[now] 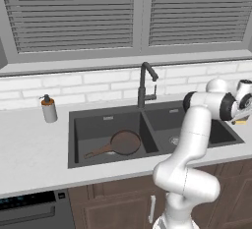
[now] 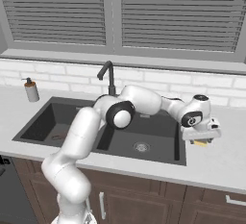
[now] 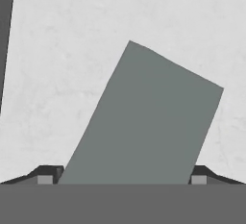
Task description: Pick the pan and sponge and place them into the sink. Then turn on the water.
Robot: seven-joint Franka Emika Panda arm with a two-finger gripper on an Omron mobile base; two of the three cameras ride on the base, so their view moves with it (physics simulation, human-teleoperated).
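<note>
Dark-brown round frying pan (image 1: 125, 142) already lies in dark-grey double-basin sink (image 1: 74, 139); pincer (image 3: 123, 172), fingers spread, is set astride yellow, grey-green-topped sponge (image 3: 146, 117) on pale desk (image 3: 57, 50); closing judged next.

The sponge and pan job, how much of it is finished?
Done: the pan lies in the sink's left basin. In hand: the end effector is down over the sponge on the counter, fingers on either side. Left: sponge into sink, then water from the faucet.
</note>
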